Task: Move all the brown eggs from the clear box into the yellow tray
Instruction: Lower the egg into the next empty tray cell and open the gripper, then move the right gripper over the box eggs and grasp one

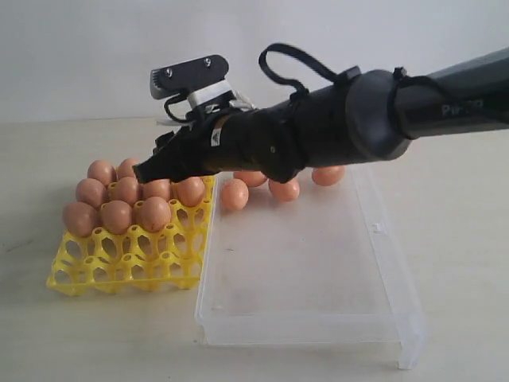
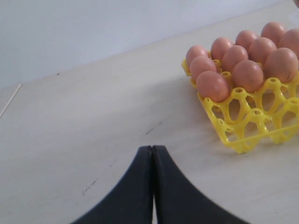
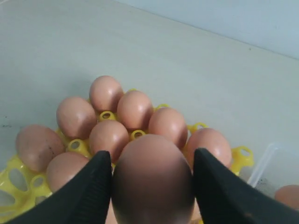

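The yellow tray [image 1: 119, 267] lies at the left with several brown eggs [image 1: 115, 216] filling its back rows; its front cups are open. My right gripper [image 3: 152, 155] is shut on one brown egg [image 3: 153, 182], held just above the eggs in the tray [image 3: 109, 137]. In the exterior view that gripper [image 1: 149, 169] reaches across over the tray's back rows, and the held egg is hidden there. The clear box [image 1: 302, 336] lies to the right of the tray with several brown eggs [image 1: 234, 194] along its far wall. My left gripper [image 2: 153, 148] is shut and empty over the bare table, short of the tray [image 2: 243, 135].
The right arm [image 1: 350, 127] spans the back of the clear box well above egg height. The near part of the box floor holds no eggs. A small latch tab [image 1: 378, 228] sits on the box's right wall. The left arm is outside the exterior view.
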Controlling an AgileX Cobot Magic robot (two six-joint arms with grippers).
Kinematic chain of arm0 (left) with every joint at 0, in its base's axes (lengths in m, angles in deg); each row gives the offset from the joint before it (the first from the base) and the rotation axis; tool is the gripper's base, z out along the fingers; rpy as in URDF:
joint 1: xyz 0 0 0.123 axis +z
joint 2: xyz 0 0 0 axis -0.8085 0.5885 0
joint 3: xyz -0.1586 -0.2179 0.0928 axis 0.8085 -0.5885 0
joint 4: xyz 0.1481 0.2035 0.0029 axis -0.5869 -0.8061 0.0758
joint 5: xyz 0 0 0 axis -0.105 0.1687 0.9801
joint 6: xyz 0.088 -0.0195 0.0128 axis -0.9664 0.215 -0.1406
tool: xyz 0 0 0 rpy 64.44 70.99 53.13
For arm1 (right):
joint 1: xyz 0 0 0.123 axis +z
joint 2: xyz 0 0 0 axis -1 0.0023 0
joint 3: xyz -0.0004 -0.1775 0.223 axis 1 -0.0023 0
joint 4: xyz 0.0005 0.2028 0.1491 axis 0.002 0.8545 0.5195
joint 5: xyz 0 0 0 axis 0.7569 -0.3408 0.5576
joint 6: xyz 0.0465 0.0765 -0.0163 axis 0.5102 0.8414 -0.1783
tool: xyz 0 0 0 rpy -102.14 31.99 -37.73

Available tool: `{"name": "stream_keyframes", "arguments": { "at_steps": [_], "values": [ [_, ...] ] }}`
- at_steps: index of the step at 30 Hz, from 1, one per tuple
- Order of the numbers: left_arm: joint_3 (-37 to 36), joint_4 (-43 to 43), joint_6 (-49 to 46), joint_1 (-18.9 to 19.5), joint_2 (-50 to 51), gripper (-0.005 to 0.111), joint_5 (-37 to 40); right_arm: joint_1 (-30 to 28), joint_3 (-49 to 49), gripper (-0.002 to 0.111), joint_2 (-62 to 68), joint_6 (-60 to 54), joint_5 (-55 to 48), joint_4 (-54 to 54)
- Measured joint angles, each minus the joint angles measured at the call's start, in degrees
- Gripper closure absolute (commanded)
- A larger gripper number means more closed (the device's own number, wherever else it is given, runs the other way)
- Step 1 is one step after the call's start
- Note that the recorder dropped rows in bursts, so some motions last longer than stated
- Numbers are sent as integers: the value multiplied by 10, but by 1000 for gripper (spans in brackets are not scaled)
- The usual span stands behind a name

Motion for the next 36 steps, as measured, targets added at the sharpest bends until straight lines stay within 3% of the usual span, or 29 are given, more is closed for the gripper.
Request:
{"name": "stream_keyframes", "arguments": {
  "at_steps": [8, 21, 26, 31, 33, 36],
  "values": [
    [0, 0, 0, 0, 0, 107, 0, 3, -39, 108, 34, 6, 97, 1],
    [0, 0, 0, 0, 0, 107, 0, 3, -40, 106, 76, 22, 114, 1],
    [0, 0, 0, 0, 0, 107, 0, 3, -40, 86, 85, 25, 114, 1],
    [0, 0, 0, 0, 0, 107, 0, 3, -40, 47, 85, 25, 114, 1],
    [0, 0, 0, 0, 0, 107, 0, 3, -40, 39, 85, 25, 114, 1],
    [0, 0, 0, 0, 0, 107, 0, 3, -40, 38, 79, 25, 111, 1]
  ]
}}
